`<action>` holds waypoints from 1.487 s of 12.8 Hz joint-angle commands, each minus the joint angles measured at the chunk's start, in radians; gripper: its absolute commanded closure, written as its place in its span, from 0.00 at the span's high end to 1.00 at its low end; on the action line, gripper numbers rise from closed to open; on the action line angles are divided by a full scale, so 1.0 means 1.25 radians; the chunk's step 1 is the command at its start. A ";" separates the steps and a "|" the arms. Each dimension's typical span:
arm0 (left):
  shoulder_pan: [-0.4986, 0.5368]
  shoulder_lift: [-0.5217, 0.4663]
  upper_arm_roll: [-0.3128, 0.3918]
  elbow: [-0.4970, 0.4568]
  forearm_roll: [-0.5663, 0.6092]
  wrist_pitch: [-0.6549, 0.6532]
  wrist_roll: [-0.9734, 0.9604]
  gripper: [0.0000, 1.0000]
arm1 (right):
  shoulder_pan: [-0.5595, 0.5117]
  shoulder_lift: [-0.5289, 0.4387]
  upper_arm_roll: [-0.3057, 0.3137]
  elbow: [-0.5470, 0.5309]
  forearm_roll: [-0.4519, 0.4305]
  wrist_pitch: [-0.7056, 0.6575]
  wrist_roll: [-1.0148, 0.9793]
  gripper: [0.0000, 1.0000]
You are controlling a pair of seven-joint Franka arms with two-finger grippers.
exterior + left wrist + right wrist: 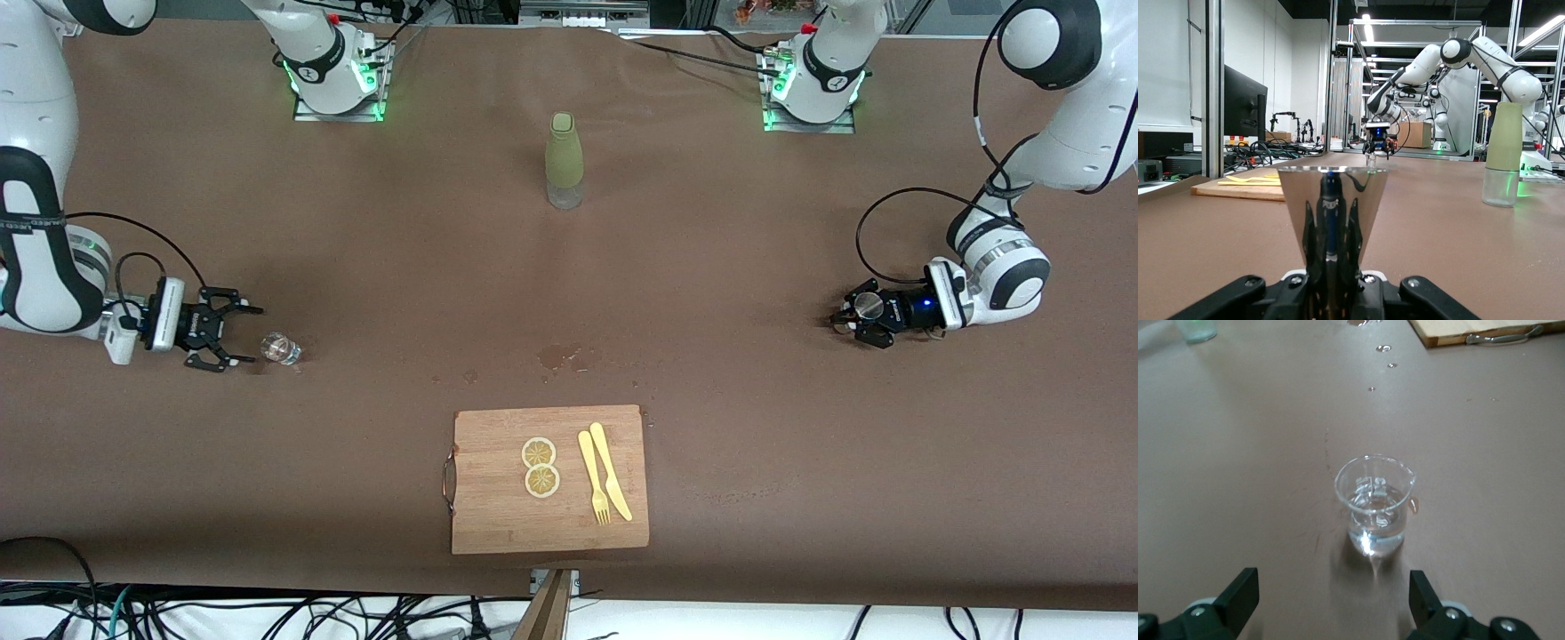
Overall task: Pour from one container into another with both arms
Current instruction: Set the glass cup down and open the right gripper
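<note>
A small clear glass beaker (281,348) (1375,510) with a little water stands on the brown table toward the right arm's end. My right gripper (233,335) (1331,600) sits low just beside it, open, its fingers wide apart and clear of the glass. Toward the left arm's end, my left gripper (852,316) (1331,277) is low over the table and shut on a shiny metal cone-shaped cup (869,306) (1331,207). That cup stands upright in the left wrist view and hides the fingertips.
A bottle with an olive-green sleeve (564,160) (1503,157) stands mid-table near the bases. A wooden cutting board (498,520) (1238,190) at the front edge carries two lemon slices (540,467), a yellow knife and a fork (593,484). Water drops (560,356) lie near the board.
</note>
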 commanded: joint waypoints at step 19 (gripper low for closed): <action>0.002 -0.018 0.016 0.004 0.051 0.040 0.043 1.00 | 0.162 -0.447 0.171 -0.020 -0.591 -0.032 1.268 1.00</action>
